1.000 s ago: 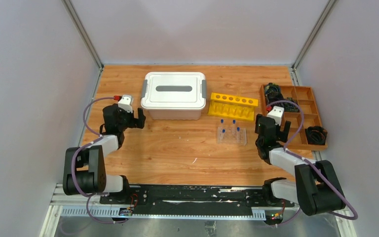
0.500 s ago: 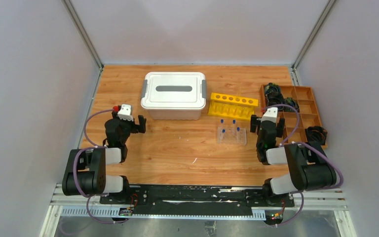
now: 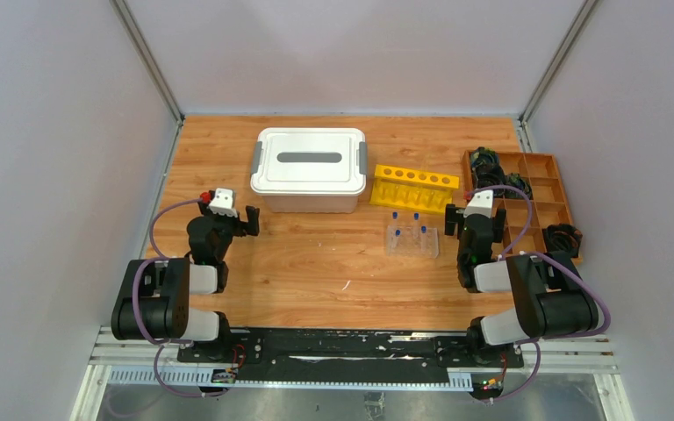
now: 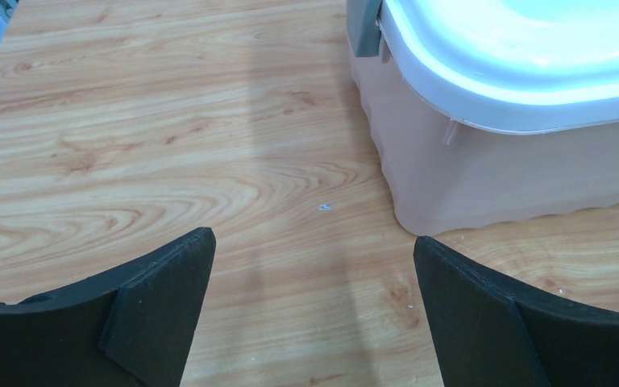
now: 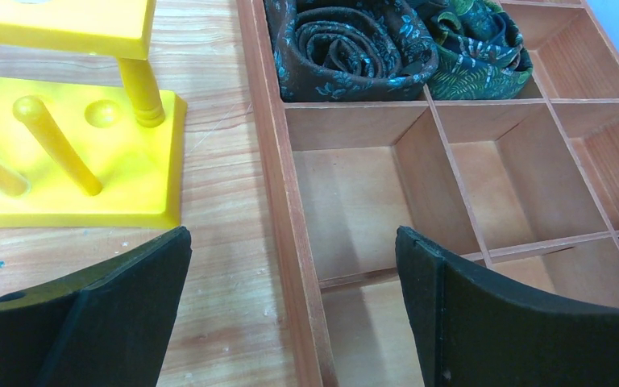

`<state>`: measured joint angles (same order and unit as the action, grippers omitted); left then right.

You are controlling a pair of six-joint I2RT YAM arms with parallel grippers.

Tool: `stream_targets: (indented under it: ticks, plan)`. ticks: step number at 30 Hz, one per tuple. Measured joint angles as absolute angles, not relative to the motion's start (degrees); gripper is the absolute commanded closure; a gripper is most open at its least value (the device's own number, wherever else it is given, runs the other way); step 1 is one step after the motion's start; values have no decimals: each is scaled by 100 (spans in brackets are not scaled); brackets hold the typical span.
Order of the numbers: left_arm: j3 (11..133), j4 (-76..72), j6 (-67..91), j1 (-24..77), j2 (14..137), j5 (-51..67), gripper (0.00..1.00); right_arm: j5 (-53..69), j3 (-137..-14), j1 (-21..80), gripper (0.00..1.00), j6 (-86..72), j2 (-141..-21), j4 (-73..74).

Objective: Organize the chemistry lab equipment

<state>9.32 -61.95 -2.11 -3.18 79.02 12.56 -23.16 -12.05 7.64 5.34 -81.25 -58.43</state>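
While both arms sit drawn back near their bases, neither holds anything: the left gripper (image 4: 310, 310) stands wide over bare wood just off the near left corner of the white lidded box (image 3: 309, 168), and the right gripper (image 5: 290, 310) stands wide astride the left wall of the wooden divider tray (image 3: 555, 180).

Task things as they lie — yellow tube rack (image 3: 413, 189) toward the far edge of the table (image 3: 316, 272), right of the box, its holes looking empty from above. Clear holder (image 3: 412, 239) with four blue-capped tubes (image 3: 407, 224) just in front of the rack, right of centre. Tray at the far right edge; rolled dark patterned cloths (image 5: 346, 44) fill three far compartments, another dark bundle (image 3: 563, 239) at its near end. Box lid is on.

Step in hand: cannot be settled. The scene fits arms parked ahead of sorting, or parked once the sorting is over — which arrangement counts as "organized" the pictures do not say.

If tubes are bound for the rack, the right arm is nearer; caps are small, so a narrow, upright grasp would be needed.
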Motion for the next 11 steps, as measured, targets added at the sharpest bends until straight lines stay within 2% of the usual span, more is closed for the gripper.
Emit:
stream_targets:
  ticks: [11]
  plan:
    - [932, -6198, -217, -296, 7902, 1214, 0, -2292, -1205, 760, 0, 534, -8123, -5826]
